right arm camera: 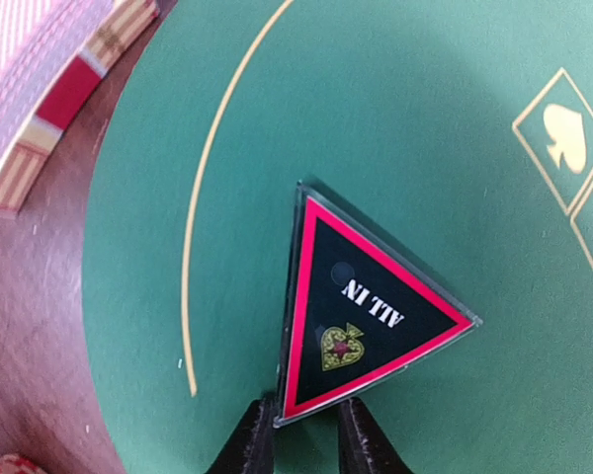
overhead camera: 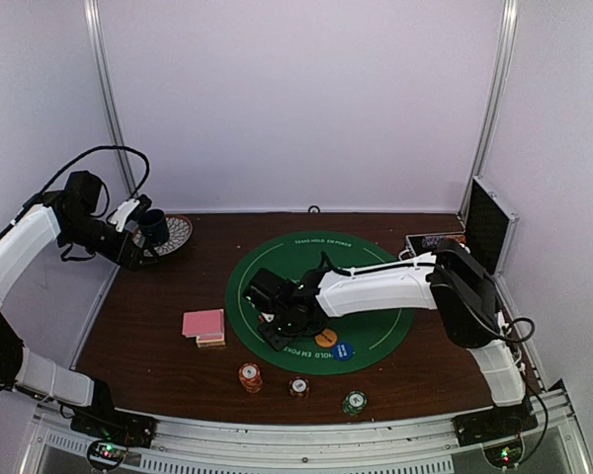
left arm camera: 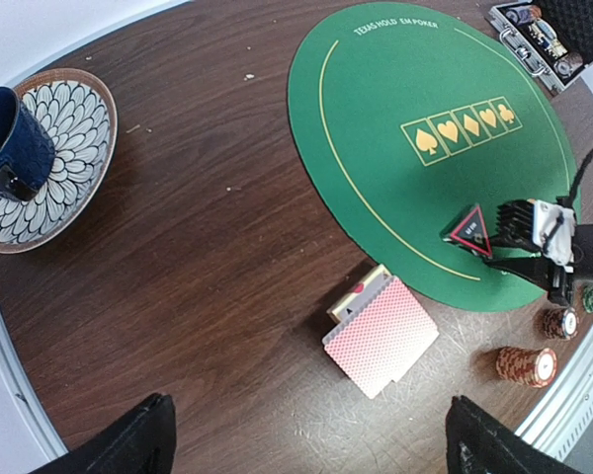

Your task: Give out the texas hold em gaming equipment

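A red-bordered black "ALL IN" triangle is at the near-left part of the round green mat. My right gripper is shut on its lower corner, one finger on each side. From the left wrist view the triangle stands tilted up on edge at the right gripper. A pink-backed deck of cards lies on the wood left of the mat. Chip stacks sit near the front edge, and an orange disc and a blue disc lie on the mat. My left gripper hangs open, high above the table's left side.
A dark blue cup on a patterned plate stands at the back left, close to the left arm. An open chip case stands at the back right. Metal frame posts and white walls close in the table.
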Motion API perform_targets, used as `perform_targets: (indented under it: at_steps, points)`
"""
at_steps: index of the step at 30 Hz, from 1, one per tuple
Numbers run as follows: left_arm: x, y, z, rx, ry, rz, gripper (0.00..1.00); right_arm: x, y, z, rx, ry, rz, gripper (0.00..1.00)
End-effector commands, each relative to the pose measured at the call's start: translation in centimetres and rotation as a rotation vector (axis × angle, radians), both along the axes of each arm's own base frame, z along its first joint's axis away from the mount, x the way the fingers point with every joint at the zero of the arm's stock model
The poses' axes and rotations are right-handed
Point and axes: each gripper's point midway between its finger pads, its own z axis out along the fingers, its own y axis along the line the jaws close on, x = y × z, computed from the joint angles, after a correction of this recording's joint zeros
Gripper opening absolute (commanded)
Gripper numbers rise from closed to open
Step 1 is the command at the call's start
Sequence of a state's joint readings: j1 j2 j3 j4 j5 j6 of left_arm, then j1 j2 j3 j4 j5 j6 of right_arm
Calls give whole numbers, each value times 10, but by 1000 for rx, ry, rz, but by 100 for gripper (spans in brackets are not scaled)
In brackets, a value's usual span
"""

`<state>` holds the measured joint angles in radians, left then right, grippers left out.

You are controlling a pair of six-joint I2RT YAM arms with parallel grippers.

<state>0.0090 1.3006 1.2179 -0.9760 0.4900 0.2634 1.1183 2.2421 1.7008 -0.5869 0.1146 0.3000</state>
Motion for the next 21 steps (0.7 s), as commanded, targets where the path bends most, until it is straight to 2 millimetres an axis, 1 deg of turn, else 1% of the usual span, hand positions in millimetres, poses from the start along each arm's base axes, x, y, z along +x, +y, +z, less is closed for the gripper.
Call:
perform_targets:
  at_steps: [1,5,14,18,20,21]
  points:
    - [-3,-5,19,-7,-54,-35,97,30,2,-15,-13,0,-1,26]
    - [-5,-5,18,-6,-54,-38,98,42,12,-17,-1,11,23,26]
    - [-10,-6,18,-8,-59,-45,98,59,33,-20,-7,12,72,26]
    - [-10,-5,19,-6,-63,-45,98,66,41,-15,10,6,77,27]
    - [-10,-6,19,-7,-64,-46,98,68,42,-10,20,2,77,31]
    - [-11,-6,18,-7,-61,-46,98,69,42,-4,28,-4,77,34]
